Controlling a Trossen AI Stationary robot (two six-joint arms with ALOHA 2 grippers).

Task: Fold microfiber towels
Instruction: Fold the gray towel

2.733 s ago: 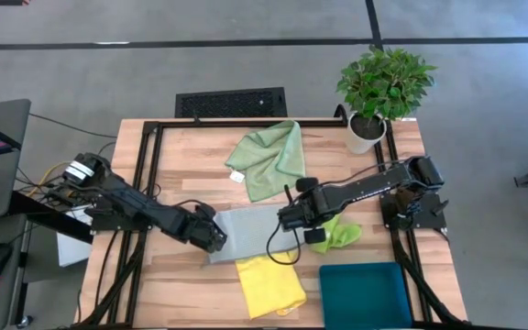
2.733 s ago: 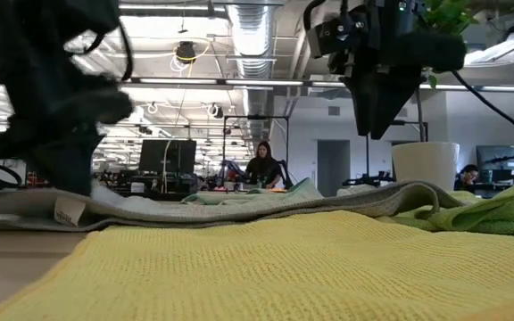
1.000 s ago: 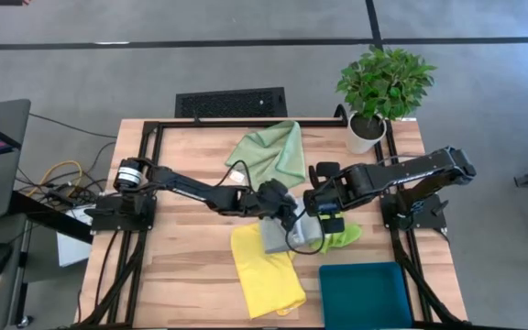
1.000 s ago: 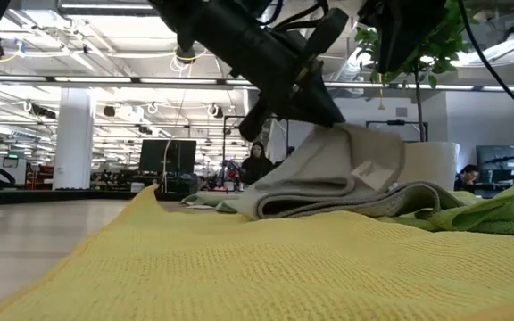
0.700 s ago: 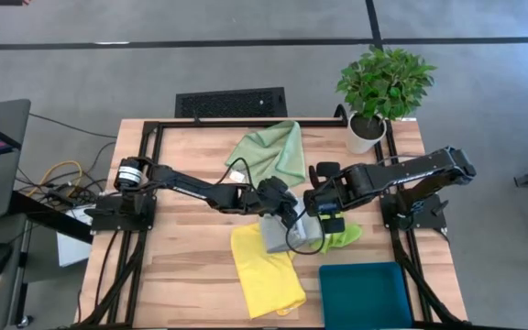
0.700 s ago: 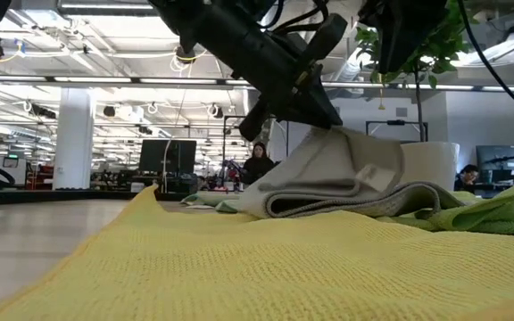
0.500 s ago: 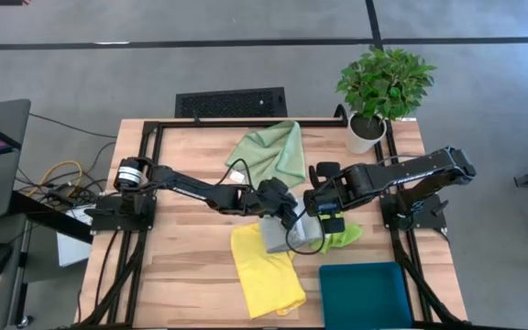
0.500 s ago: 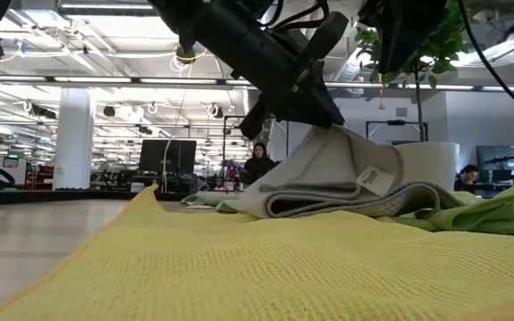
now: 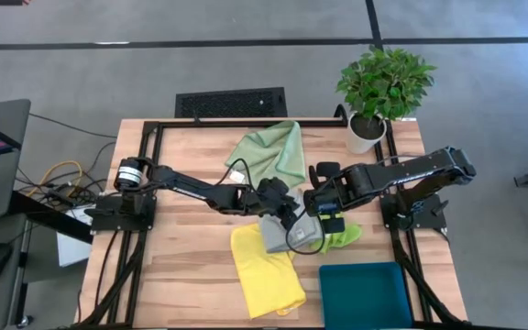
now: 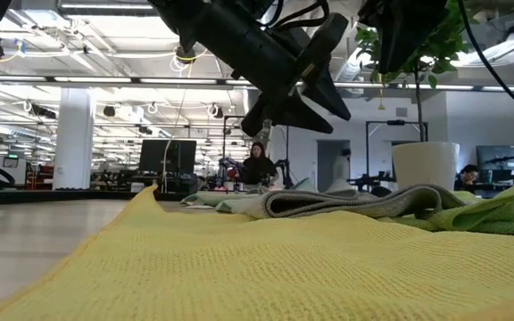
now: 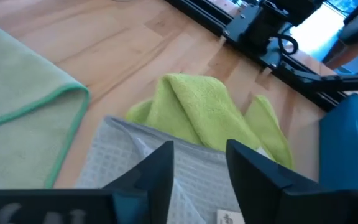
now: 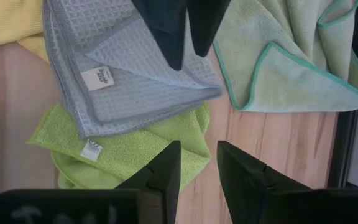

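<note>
The grey-blue towel (image 9: 287, 236) lies folded on the table's middle, its white label (image 12: 101, 78) up, partly over the lime green towel (image 9: 345, 236). My left gripper (image 10: 333, 120) hovers open well above its far part, touching nothing; the left wrist view shows the grey towel (image 11: 135, 171) beneath its fingers. My right gripper (image 12: 197, 165) hangs open higher up, over the lime green towel (image 12: 123, 149). The yellow towel (image 9: 266, 280) lies spread near the front edge. The sage green towel (image 9: 269, 156) lies crumpled toward the far edge.
A teal tray (image 9: 365, 295) sits at the front right corner. A potted plant (image 9: 381, 92) stands at the far right corner. A black frame (image 9: 154, 174) runs along the table's edges. Bare wood shows on the left half (image 9: 191, 247).
My left gripper has opened and let go of the grey towel's raised fold. That fold has dropped and now lies flat on the rest of the towel. Both arms have moved.
</note>
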